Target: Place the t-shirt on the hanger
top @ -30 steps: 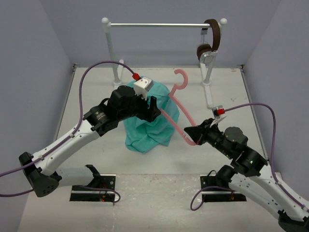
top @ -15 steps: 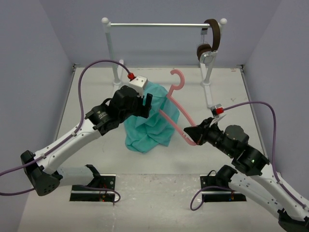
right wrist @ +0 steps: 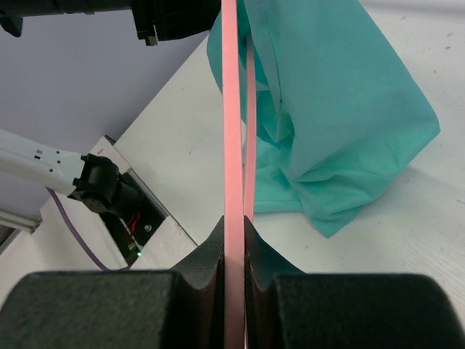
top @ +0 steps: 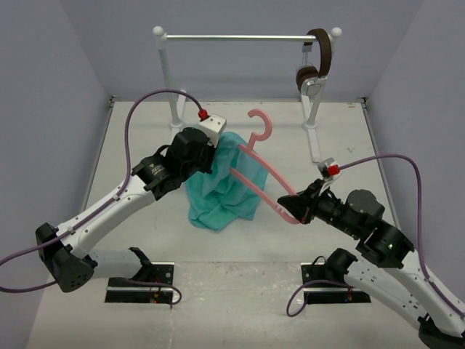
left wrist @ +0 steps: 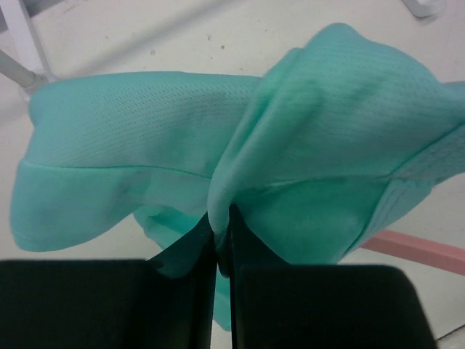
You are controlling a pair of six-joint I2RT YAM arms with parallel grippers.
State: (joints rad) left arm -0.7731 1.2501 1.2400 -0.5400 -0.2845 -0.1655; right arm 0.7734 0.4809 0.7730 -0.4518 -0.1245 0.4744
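The teal-green t-shirt (top: 225, 185) hangs bunched over the middle of the table, its lower part resting on the surface. My left gripper (top: 216, 154) is shut on a fold of the t-shirt (left wrist: 305, 131) at its upper left; the cloth is pinched between the two black fingers (left wrist: 251, 254). The pink hanger (top: 263, 174) slants from its hook at the top down to my right gripper (top: 296, 209), which is shut on its lower end. In the right wrist view the hanger (right wrist: 231, 145) runs straight up from the jaws, with the t-shirt (right wrist: 334, 109) draped on its right.
A white rail stand (top: 240, 38) crosses the back of the table, with brown-and-silver headphones (top: 314, 69) hung at its right end. Grey walls close in on the left, right and back. Both arm bases sit at the near edge.
My left gripper has closed on a fold of the t-shirt; it was open a second ago. The hanger's hook has moved slightly left and toward the left gripper.
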